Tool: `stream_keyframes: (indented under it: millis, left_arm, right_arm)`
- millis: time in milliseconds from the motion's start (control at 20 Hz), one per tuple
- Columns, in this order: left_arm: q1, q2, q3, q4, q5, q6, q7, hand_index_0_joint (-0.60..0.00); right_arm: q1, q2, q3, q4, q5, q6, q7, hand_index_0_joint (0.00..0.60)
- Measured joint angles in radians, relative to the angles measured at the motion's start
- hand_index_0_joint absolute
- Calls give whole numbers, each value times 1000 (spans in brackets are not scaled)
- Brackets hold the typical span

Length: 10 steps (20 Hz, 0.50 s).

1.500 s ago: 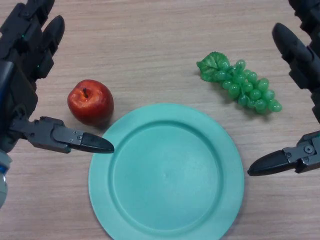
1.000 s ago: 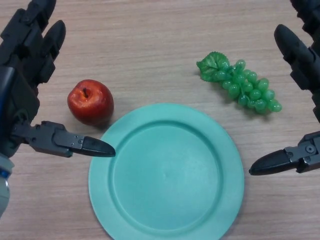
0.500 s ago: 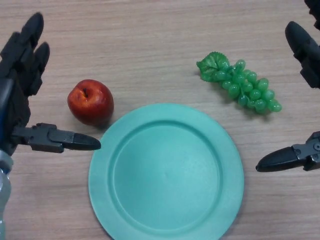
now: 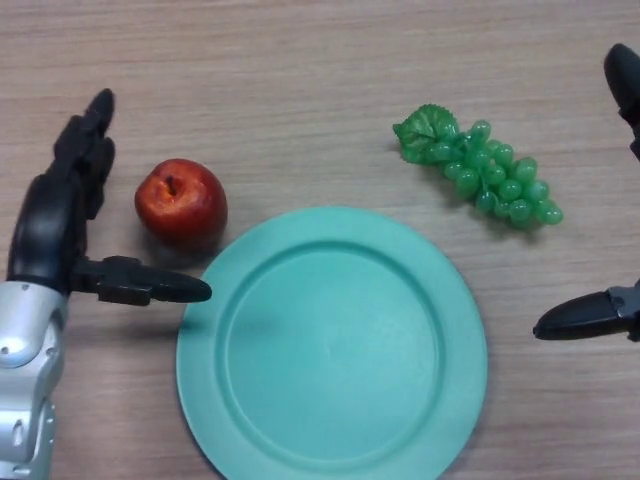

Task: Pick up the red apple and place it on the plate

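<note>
Red apple (image 4: 181,203), one plate (image 4: 333,340).

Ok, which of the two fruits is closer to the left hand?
The red apple: it sits just left of the green plate, between the open left hand's thumb and fingers. The green grapes lie far across the table, nearer the right hand.

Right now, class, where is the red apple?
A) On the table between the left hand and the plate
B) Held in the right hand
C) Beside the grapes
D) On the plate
A: the apple rests on the table, with the open left hand beside it and the plate bare.
</note>
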Motion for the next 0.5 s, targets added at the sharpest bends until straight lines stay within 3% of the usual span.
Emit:
stream_keyframes:
  millis: [350, 500]
  left_arm:
    - [-63, -21, -36, 137, 69, -74, -8, 0]
    - [-69, -21, -35, 138, 70, -76, -8, -349]
  right_arm:
    - [8, 0, -8, -1, 0, -1, 1, 0]
    - [10, 0, -13, 0, 0, -1, 1, 0]
